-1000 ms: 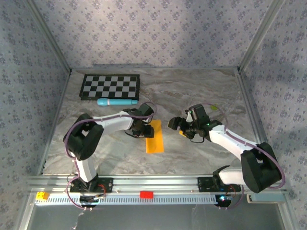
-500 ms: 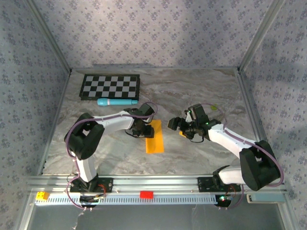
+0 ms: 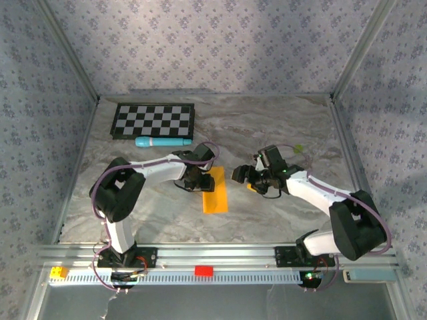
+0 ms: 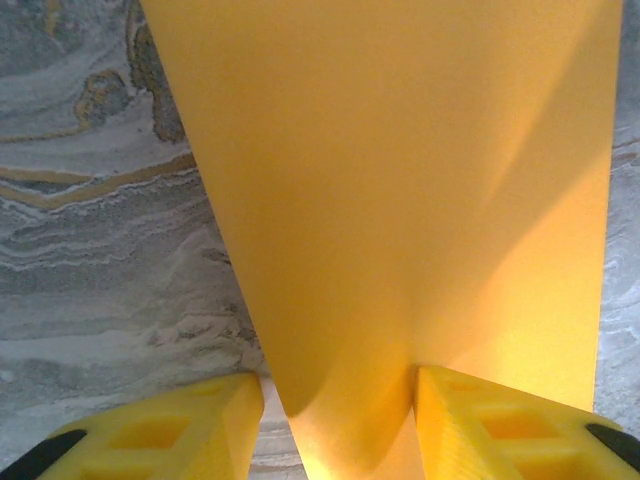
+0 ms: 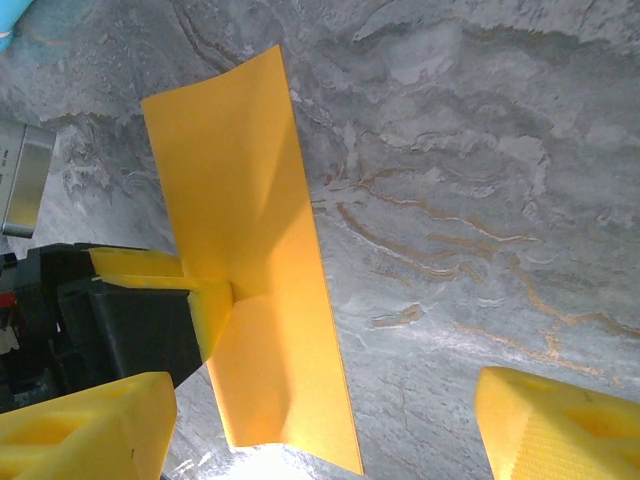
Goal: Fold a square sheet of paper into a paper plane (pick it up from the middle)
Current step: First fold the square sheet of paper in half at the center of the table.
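The marbled table point(image 3: 267, 127) carries the black-and-white checkerboard point(image 3: 153, 121) at its far left, with the light-blue cylinder point(image 3: 162, 141) lying just in front of it. The square sheet of paper point(image 3: 215, 190), folded to a narrow orange strip, lies near the table centre. The left gripper point(image 4: 338, 410) presses on the middle of the strip's left long side, its yellow fingers part open, and the right gripper point(image 3: 240, 175) stands just right of the strip, jaws spread wide and holding nothing.
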